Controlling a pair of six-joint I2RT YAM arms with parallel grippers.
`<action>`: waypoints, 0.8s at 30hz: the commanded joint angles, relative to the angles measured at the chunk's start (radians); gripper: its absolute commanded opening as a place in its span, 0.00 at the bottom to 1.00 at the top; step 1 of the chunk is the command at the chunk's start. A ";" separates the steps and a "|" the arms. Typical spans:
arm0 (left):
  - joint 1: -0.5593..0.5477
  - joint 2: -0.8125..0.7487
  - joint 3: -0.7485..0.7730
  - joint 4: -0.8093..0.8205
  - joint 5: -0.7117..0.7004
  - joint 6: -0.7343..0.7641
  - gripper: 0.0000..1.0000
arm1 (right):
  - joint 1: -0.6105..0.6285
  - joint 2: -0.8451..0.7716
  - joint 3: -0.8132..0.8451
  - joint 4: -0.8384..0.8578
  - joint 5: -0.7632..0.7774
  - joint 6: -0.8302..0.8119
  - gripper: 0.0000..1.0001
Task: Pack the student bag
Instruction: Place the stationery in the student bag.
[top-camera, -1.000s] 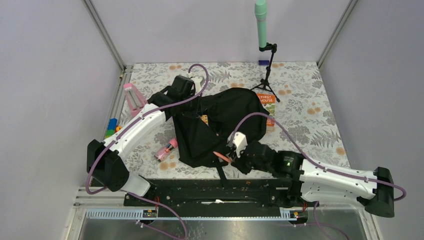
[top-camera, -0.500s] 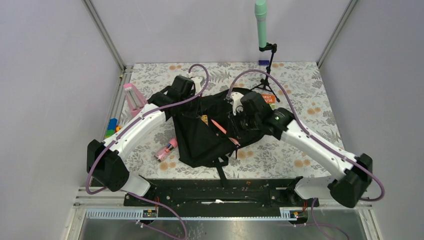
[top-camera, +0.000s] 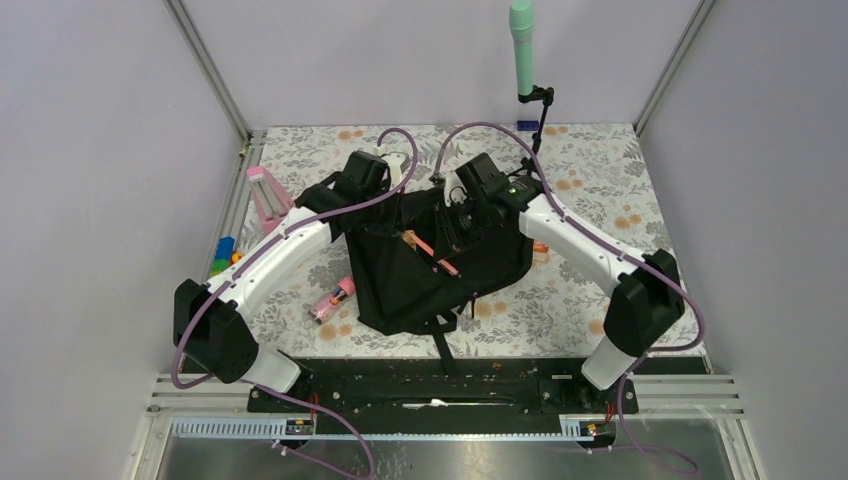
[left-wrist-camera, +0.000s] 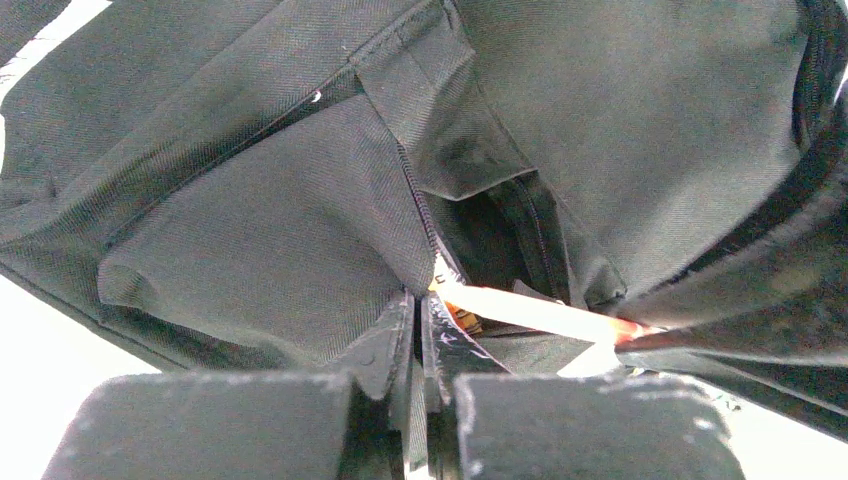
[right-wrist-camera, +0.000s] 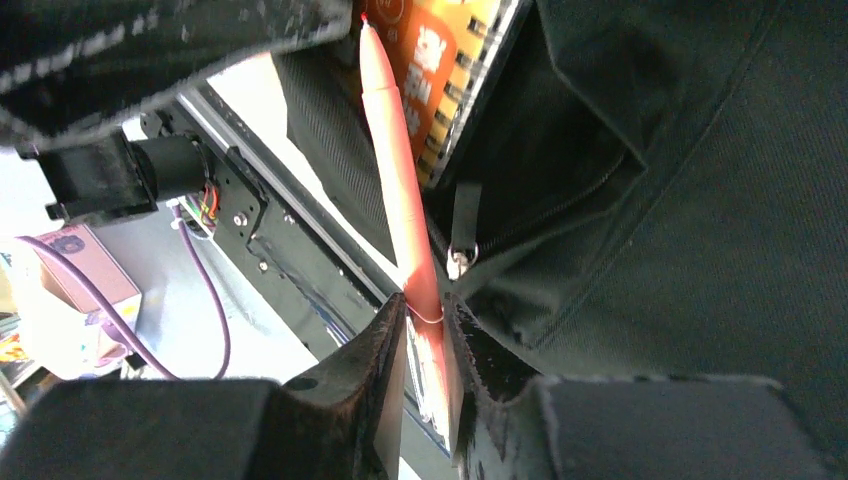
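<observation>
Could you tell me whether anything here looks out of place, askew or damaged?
Nothing looks spilled or damaged. The student bag lies slumped, one strap trailing toward the near edge of the table. The left gripper pinches its fabric while the right gripper holds a pink pen slanted at its opening.

The left arm (top-camera: 290, 250) and right arm (top-camera: 578, 245) have smooth white link shells, bulky black joints and black bases. A thin purple cable (top-camera: 396, 130) loops along each. The fingers (right-wrist-camera: 340, 395) are matte black blocks.

the left gripper (left-wrist-camera: 416, 318) pinches a fold of the student bag (left-wrist-camera: 620, 130), a pink pen (left-wrist-camera: 530, 312) just beyond.
</observation>
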 joint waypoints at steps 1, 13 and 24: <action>0.008 -0.066 0.002 0.057 0.036 -0.010 0.00 | -0.016 0.084 0.101 -0.038 -0.064 0.019 0.00; 0.008 -0.072 0.004 0.057 0.051 -0.007 0.00 | -0.019 0.230 0.235 0.049 -0.027 0.066 0.00; 0.008 -0.068 0.006 0.057 0.071 -0.011 0.00 | -0.004 0.151 0.016 0.456 0.063 0.204 0.00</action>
